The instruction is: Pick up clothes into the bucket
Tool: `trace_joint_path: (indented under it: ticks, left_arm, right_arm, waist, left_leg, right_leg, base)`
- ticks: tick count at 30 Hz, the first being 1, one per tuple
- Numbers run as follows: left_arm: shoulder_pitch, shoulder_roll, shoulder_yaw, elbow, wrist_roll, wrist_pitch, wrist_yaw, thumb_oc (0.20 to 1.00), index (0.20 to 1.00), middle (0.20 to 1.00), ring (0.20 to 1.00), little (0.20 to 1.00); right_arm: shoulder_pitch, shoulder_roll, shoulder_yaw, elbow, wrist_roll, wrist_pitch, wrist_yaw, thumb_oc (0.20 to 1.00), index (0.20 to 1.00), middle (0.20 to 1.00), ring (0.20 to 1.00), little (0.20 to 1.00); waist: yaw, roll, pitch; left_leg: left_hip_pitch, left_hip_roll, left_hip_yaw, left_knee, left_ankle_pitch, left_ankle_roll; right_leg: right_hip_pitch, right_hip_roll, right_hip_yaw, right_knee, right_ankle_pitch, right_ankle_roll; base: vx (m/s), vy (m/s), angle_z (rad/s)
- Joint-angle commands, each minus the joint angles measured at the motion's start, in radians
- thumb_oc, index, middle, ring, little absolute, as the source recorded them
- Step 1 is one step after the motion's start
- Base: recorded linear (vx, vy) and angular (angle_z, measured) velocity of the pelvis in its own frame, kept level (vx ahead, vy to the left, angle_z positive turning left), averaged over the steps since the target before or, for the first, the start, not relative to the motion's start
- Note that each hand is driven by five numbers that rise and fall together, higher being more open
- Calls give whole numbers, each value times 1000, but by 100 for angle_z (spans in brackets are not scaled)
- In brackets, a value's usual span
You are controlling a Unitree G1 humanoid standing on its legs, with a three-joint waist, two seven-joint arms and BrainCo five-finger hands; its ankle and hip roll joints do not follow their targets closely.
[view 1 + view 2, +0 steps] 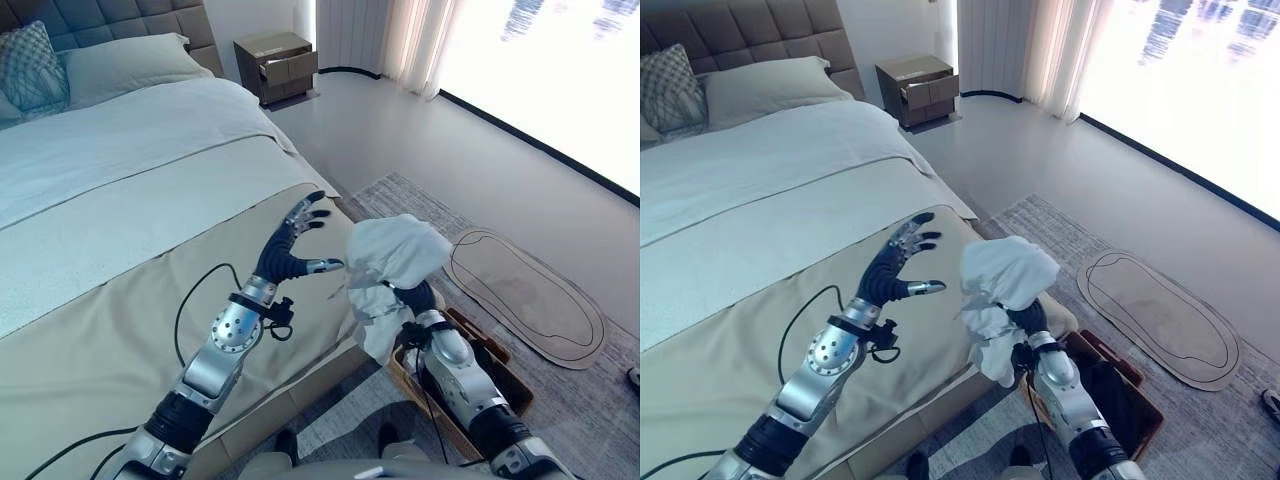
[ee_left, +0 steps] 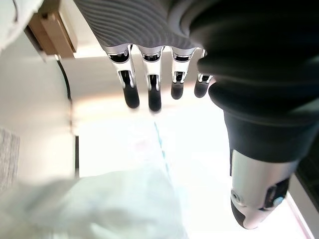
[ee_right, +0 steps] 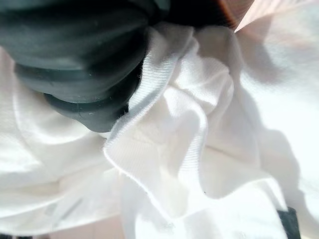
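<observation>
While R hand [image 1: 418,297] is buried in white cloth [image 1: 392,262] (grip can't tell), cloth is lifted past the bed [image 1: 120,200] edge; bucket [image 1: 500,375] lies below, toward R forearm; L hand [image 1: 290,245] spread, empty, just beside cloth

White cloth [image 1: 393,262] bunched, held aloft above brown bucket [image 1: 500,372].

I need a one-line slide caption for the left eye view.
Right hand lifts a white garment above the brown bucket; left hand open over the bed.
</observation>
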Motion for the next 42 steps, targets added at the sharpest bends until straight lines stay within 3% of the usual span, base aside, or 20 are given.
trace_joint_path:
  ticks: [1,8,9,10,11,13,18,21,25,26,31,42]
  left_arm:
    - [24,-7,51,17,-39,-64,9,1000,1000,1000,1000,1000]
    - [87,-23,101,90,-76,-56,-11,1000,1000,1000,1000,1000]
    - [111,-20,134,84,-88,-62,-9,1000,1000,1000,1000,1000]
    - [111,-20,134,83,-89,-61,-9,1000,1000,1000,1000,1000]
    - [121,-19,147,89,-98,-68,-11,1000,1000,1000,1000,1000]
    - [144,-20,170,94,-149,-77,-36,1000,1000,1000,1000,1000]
    - [171,-21,182,80,-184,-82,-51,1000,1000,1000,1000,1000]
    - [160,-33,190,106,-223,-82,-35,1000,1000,1000,1000,1000]
    - [139,-34,184,109,-221,-88,-21,1000,1000,1000,1000,1000]
    - [109,-40,175,107,-237,-99,-3,1000,1000,1000,1000,1000]
    - [42,-52,155,104,-278,-129,24,1000,1000,1000,1000,1000]
    - [46,-39,139,87,-330,-167,27,1000,1000,1000,1000,1000]
  right_arm:
    - [-27,-1,-54,-43,12,-86,-21,200,200,200,200,200]
    - [21,-3,-165,-81,2,-97,-53,200,200,200,200,200]
    - [20,4,-189,-83,-1,-102,-68,200,200,200,200,200]
    - [20,4,-189,-83,-1,-102,-68,200,200,200,200,200]
    - [22,9,-198,-77,-8,-103,-83,200,200,200,200,200]
    - [28,5,-236,-66,-38,-103,-111,200,200,200,200,200]
    - [43,-1,-274,-59,-71,-94,-145,200,200,200,200,200]
    - [36,-6,-279,-59,-81,-87,-165,200,200,200,200,200]
    - [26,-20,-279,-51,-96,-83,-178,200,200,200,200,200]
    - [7,-55,-276,-48,-133,-80,-193,200,200,200,200,200]
    - [-101,-123,-251,6,-178,-75,-249,200,200,200,200,200]
    - [-353,-248,-205,153,-211,-73,-355,200,200,200,200,200]
  waist:
    - [-11,-47,-34]
    - [-25,-40,-1]
    - [7,-21,31]
    - [5,-21,32]
    - [13,-14,39]
    - [20,-6,38]
    - [26,-22,25]
    - [21,-51,38]
    - [20,-57,51]
    - [10,-44,86]
    - [-15,0,177]
    - [3,54,284]
  left_leg:
    - [-28,-43,38,110,-125,74]
    - [-35,-58,76,156,-149,105]
    - [-39,-31,117,172,-152,106]
    - [-39,-31,115,173,-153,106]
    - [-39,-19,132,175,-149,101]
    - [-43,7,143,180,-145,94]
    - [-63,13,163,203,-162,87]
    - [-110,36,189,263,-171,67]
    - [-154,55,189,304,-172,47]
    - [-198,85,171,330,-158,23]
    - [-296,128,144,370,-133,4]
    - [-496,165,140,434,-110,-17]
  right_leg:
    - [-80,-52,-7,28,81,43]
    - [-140,-64,19,143,63,54]
    - [-165,-120,-114,214,44,38]
    - [-164,-120,-117,215,42,38]
    - [-159,-148,-166,231,36,30]
    - [-124,-210,-194,256,62,22]
    - [-99,-277,-201,211,141,51]
    - [-108,-260,-188,130,157,76]
    - [-108,-237,-192,98,139,80]
    - [-137,-214,-191,108,93,68]
    - [-274,-199,-154,211,49,36]
    - [-542,-160,-85,370,-3,7]
  base:
    - [-31,77,-12]
    - [-83,74,-19]
    - [-137,39,-39]
    - [-177,42,-123]
    - [-66,-22,-116]
    - [-57,-86,-64]
    - [-3,-106,-14]
    - [-40,-220,-31]
    - [-82,-183,-28]
    - [-109,-182,-13]
    - [-194,-131,-1]
    - [-115,-71,-4]
